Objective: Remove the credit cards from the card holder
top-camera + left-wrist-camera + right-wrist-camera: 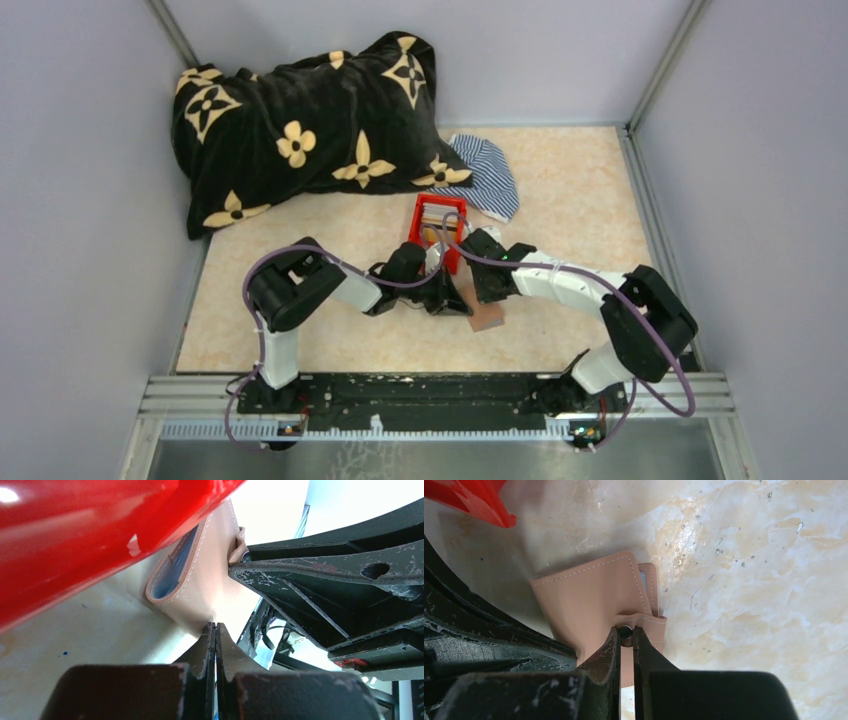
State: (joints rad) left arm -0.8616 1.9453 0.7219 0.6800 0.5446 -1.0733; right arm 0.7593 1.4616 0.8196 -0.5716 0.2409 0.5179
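Card holder (589, 595): tan leather, stitched edges, just beside the red plastic box (75, 530), between the two grippers; whether it rests on the marbled table (749, 580) cannot be told
Credit card (175, 567): light blue, inside a slot of the card holder, only part showing
Left gripper (215, 630): fingers pressed together on the holder's lower edge
Right gripper (626, 632): fingers pinched on the holder's snap tab
Far end of the table: black flower-print pillow (300, 130), striped cloth (490, 175) beside it
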